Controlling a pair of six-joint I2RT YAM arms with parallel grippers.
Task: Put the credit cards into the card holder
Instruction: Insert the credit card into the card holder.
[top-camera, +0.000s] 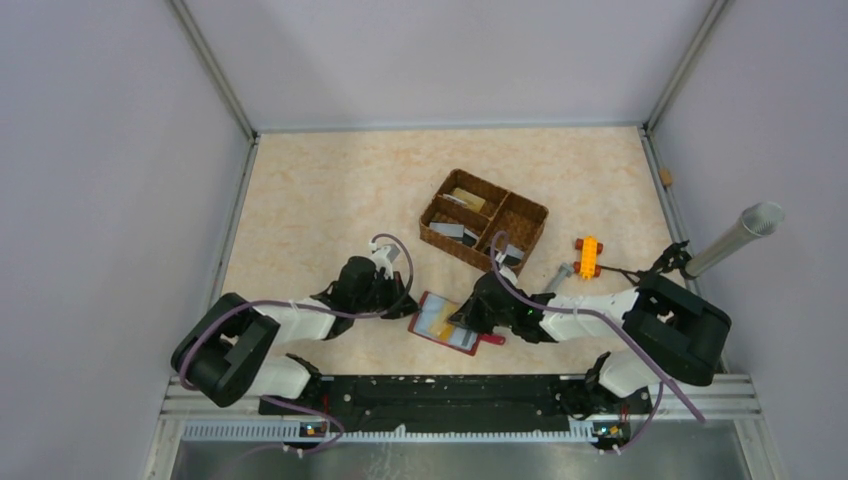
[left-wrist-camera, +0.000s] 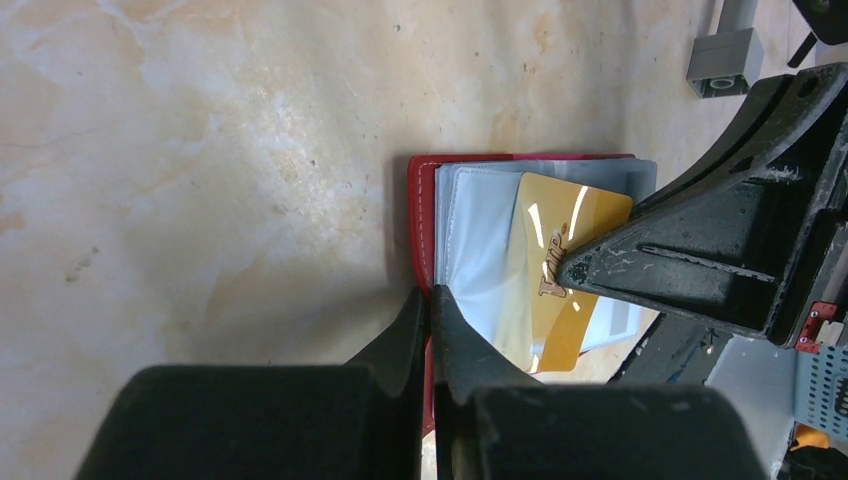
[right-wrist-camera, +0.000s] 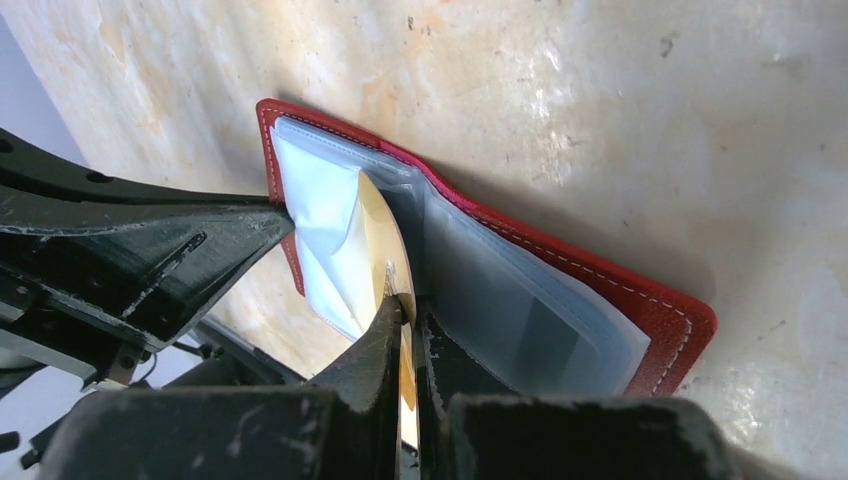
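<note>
Card holder (top-camera: 440, 325) lies open on the worktop (top-camera: 320, 200), about 6 o'clock from the middle, close to my arm bases. Right gripper (right-wrist-camera: 408, 300) is clamped on a gold credit card (left-wrist-camera: 575, 215) that's partly under a clear pocket. Left gripper (left-wrist-camera: 430, 297) is closed tight, tips at the holder's red edge on its 9 o'clock side. I can't tell if it's pinching anything. The wicker basket (top-camera: 520, 238), with other credit cards (top-camera: 450, 231) in it, sits at 1 o'clock from the holder.

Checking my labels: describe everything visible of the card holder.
The card holder lies open on the table: dark red, leather-like cover, pale stitching, clear plastic pockets lifted. The left hand pinches its edge; the right hand holds a gold card partly inside a pocket.
</note>
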